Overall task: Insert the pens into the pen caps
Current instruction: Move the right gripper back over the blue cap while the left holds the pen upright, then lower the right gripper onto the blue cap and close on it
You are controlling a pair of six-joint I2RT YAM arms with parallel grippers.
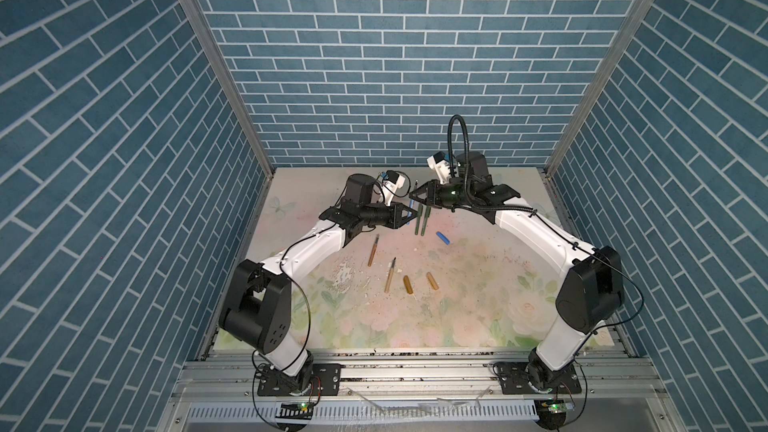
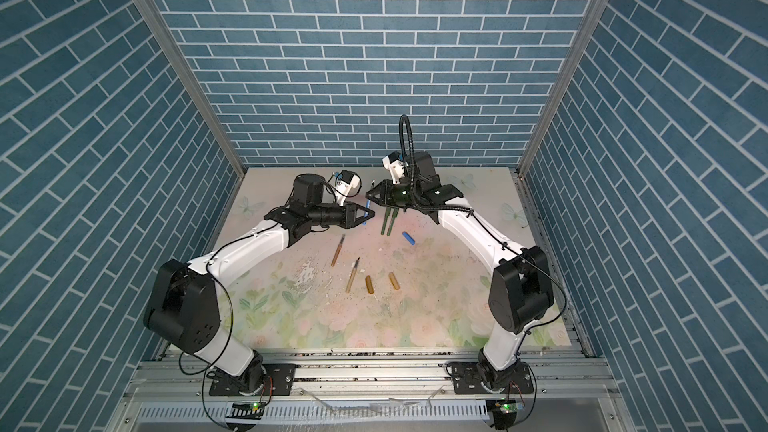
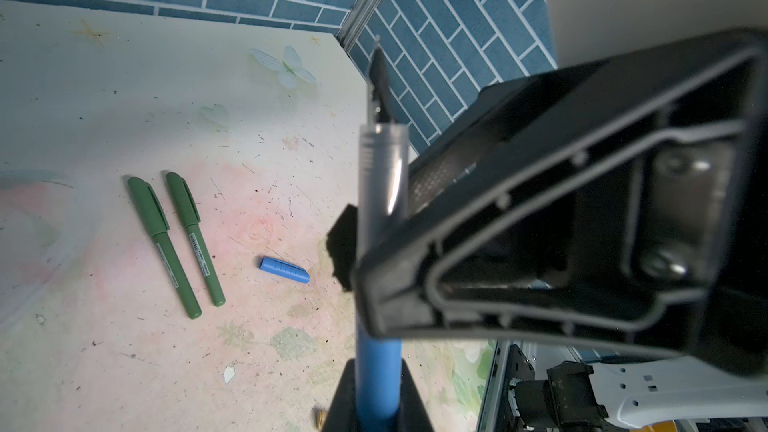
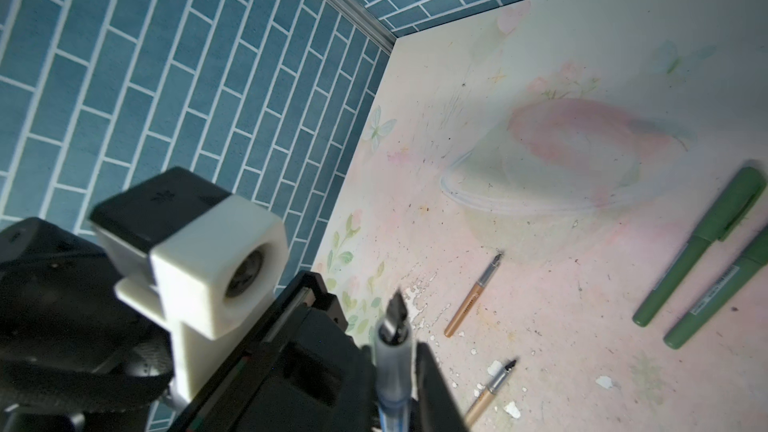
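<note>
- left fingers (image 3: 417,409) clamp blue pen (image 3: 378,367) barrel
- right fingers (image 4: 436,388) flank its clear neck, can't tell if gripping
- blue cap (image 3: 284,270) empty on table (image 3: 104,97), well below the fingers
- green pens (image 3: 164,247) capped

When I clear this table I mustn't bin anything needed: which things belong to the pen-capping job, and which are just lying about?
Job: blue pen, blue cap, two brown pens, two brown caps, two green pens already capped.
Lying about: white flakes on the table.
</note>
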